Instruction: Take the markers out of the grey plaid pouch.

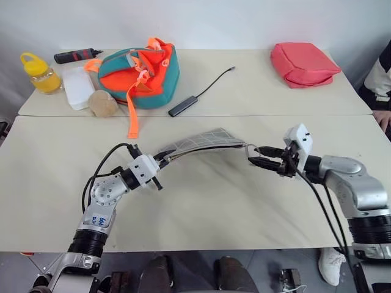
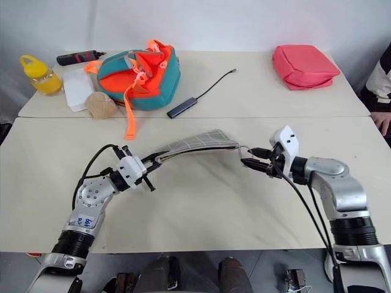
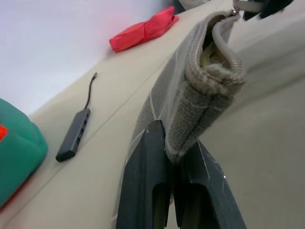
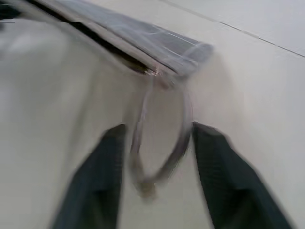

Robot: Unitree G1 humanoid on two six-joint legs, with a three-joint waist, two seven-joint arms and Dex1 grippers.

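- Head views: the grey plaid pouch (image 1: 198,141) hung above the table (image 1: 201,201), long axis running left to right, between both arms.
- Left wrist view: the left gripper (image 3: 174,183) was clamped on one pouch end.
- Right wrist view: the right gripper (image 4: 159,176) stood parted, the pale wrist loop (image 4: 159,143) dangling between its fingers; no markers visible.

Matt woven-cloth grey plaid pouch (image 1: 198,142)
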